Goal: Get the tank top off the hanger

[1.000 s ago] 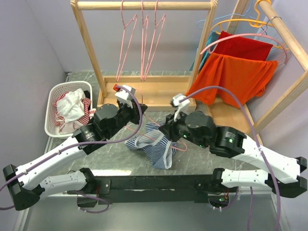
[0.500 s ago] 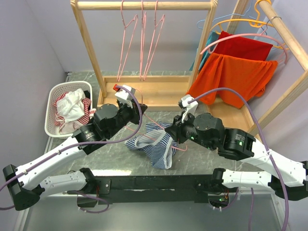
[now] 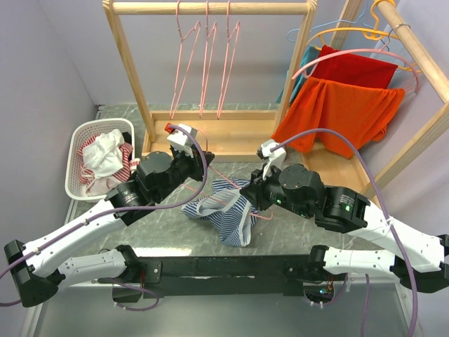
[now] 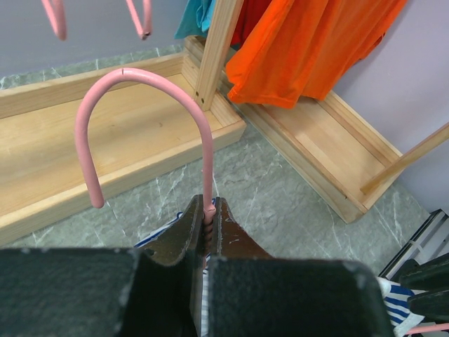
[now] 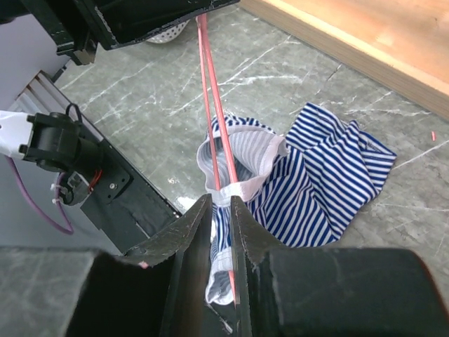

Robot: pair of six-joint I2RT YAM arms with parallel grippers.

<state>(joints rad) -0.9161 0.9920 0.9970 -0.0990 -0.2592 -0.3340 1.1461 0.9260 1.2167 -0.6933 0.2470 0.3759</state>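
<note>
Right wrist shows the right gripper part open at a strap of the soft, light tank top, probably the best hold; left gripper clamps the hanger

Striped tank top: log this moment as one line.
left hand: shut on pink hanger neck | right hand: part open at striped tank top strap | status: not yet off hanger

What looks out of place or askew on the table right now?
Only the job itself: the pink hanger is off the rack, clamped by the left gripper, with the striped tank top hanging from it above the table, its edging alongside the hanger wire at the part-open right gripper.
</note>
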